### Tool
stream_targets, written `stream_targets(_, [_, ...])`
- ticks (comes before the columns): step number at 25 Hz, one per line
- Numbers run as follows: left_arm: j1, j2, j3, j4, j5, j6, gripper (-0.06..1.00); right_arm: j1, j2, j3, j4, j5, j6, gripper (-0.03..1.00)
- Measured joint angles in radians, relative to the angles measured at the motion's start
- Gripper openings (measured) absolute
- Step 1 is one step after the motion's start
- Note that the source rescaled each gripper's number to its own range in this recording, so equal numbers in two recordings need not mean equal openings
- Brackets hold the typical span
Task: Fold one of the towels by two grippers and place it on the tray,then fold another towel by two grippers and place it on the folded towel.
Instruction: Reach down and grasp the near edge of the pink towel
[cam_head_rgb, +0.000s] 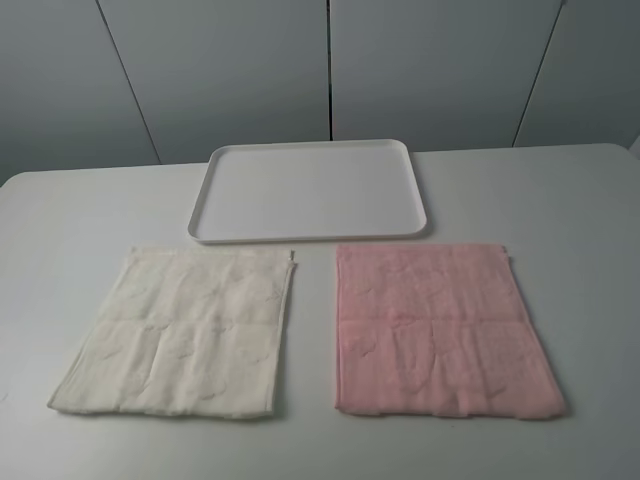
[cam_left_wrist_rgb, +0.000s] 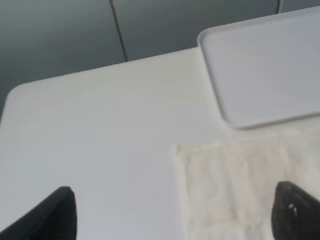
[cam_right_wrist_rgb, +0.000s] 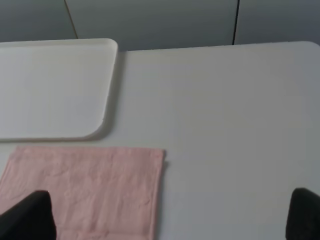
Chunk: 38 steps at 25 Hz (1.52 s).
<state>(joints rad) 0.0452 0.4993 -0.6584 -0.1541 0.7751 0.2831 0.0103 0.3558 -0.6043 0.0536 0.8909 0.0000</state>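
Tray (cam_head_rgb: 310, 190): we see it at the upper middle of the table (cam_head_rgb: 580, 200)
Pink towel (cam_head_rgb: 440, 330): flat and unfolded at the lower right, just below the tray
White towel (cam_head_rgb: 180, 335): flat at the lower left, beside the pink one (a narrow gap between them)
Left gripper (cam_left_wrist_rgb: 177, 212): we find its jaws spread wide, gripping nothing, one finger over the white towel
Right gripper (cam_right_wrist_rgb: 165, 215): jaws wide apart, empty, one finger over the pink towel

Your high camera looks down from the near edge of the table (cam_head_rgb: 80, 200): tray (cam_head_rgb: 310, 190) at 12 o'clock, cream towel (cam_head_rgb: 180, 330) at 8, pink towel (cam_head_rgb: 440, 330) at 4. Each wrist camera sits closer, over one towel's far corner. All three views share the tray.
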Motion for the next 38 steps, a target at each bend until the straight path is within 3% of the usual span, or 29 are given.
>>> stream_targets(8, [-0.005, 0.456, -0.134, -0.339, -0.052, 0.404, 1.0, 0.0, 0.3, -0.071, 0.007, -0.139, -0.144, 1.0])
stream_targets(12, [-0.088, 0.624, -0.251, -0.386, -0.072, 0.531, 1.0, 0.0, 0.447, -0.098, 0.035, -0.154, -0.271, 1.0])
stream_targets(19, [-0.387, 0.904, -0.466, -0.275, -0.099, 0.58, 1.0, 0.035, 0.6, -0.107, 0.035, -0.165, -0.489, 1.0])
stream_targets(26, [-0.62, 1.201, -0.646, -0.186, -0.026, 0.58, 1.0, 0.08, 0.688, -0.107, -0.007, -0.063, -0.719, 1.0])
stream_targets(29, [-0.715, 1.296, -0.696, -0.109, 0.026, 0.58, 1.0, 0.088, 0.728, -0.105, -0.017, -0.043, -0.749, 1.0])
stream_targets(38, [-0.944, 1.447, -0.711, -0.035, 0.089, 0.58, 1.0, 0.088, 0.85, -0.103, -0.017, -0.018, -0.829, 1.0])
